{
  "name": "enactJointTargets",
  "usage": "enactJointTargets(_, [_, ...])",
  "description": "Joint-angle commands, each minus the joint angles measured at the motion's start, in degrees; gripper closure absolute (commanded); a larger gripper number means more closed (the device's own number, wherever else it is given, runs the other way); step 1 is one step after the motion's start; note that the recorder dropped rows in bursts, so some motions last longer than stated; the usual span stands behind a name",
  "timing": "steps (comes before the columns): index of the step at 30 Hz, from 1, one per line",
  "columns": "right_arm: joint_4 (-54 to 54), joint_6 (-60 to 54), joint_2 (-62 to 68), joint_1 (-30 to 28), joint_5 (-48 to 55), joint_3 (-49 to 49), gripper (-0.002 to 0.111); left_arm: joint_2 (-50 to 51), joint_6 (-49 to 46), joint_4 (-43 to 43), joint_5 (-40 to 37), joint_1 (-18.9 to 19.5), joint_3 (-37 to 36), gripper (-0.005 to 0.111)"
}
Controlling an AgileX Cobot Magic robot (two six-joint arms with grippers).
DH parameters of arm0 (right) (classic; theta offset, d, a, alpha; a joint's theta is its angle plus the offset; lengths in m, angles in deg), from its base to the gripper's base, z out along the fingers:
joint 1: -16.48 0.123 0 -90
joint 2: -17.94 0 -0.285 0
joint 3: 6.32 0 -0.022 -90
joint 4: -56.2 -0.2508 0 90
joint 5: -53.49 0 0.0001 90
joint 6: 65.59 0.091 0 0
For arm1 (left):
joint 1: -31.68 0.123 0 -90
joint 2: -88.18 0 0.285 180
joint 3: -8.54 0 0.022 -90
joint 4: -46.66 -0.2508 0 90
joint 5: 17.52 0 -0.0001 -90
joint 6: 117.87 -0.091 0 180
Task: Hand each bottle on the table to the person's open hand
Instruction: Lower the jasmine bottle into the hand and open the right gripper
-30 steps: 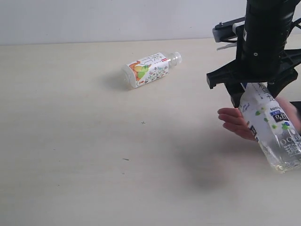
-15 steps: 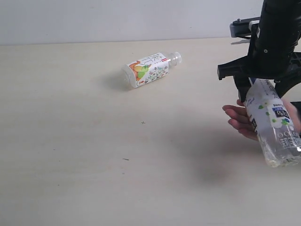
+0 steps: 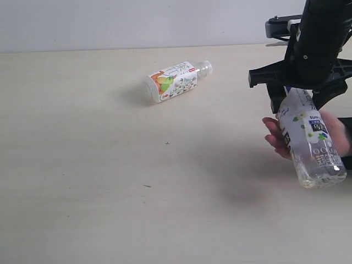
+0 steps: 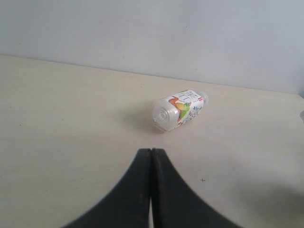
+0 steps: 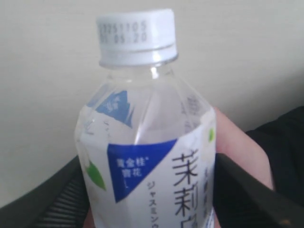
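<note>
My right gripper (image 3: 290, 100) is shut on a clear bottle (image 3: 309, 142) with a white and blue label, held by its upper part and hanging tilted above the table (image 3: 82, 181). The person's open hand (image 3: 274, 138) lies right behind and under this bottle at the right edge. In the right wrist view the bottle (image 5: 147, 161) with its white cap fills the space between my right gripper's (image 5: 152, 192) dark fingers, with the hand (image 5: 242, 147) behind it. A second bottle (image 3: 177, 81) with an orange and green label lies on its side further back; it also shows in the left wrist view as the bottle (image 4: 179, 109). My left gripper (image 4: 151, 151) is shut and empty.
A pale wall runs along the table's far edge (image 3: 110, 50). A dark sleeve (image 3: 346, 124) shows behind the hand at the right border. A few tiny dark specks (image 3: 167, 143) mark the tabletop.
The right gripper shifted a little to the right with the bottle, then back. The bottle's lower end has swung up and left, closer into the person's hand. The lying bottle has not moved.
</note>
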Motion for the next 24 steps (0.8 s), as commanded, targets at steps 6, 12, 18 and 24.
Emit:
enactJointTargets(6, [0.36, -0.83, 0.12, -0.24, -2.74, 0.02, 0.035, -0.27, -0.07, 0.06, 0.04, 0.09, -0.21, 0.107])
enactJointTargets(12, [1.66, -0.95, 0.12, -0.24, -2.74, 0.02, 0.031, -0.27, -0.07, 0.06, 0.04, 0.09, -0.21, 0.107])
enactJointTargets(18, [3.17, -0.81, 0.12, -0.24, -2.74, -0.08, 0.031, -0.27, -0.07, 0.06, 0.04, 0.09, -0.21, 0.107])
enactJointTargets(24, [6.33, -0.79, -2.61, -0.24, -2.86, -0.16, 0.031, -0.27, -0.07, 0.06, 0.04, 0.09, -0.21, 0.107])
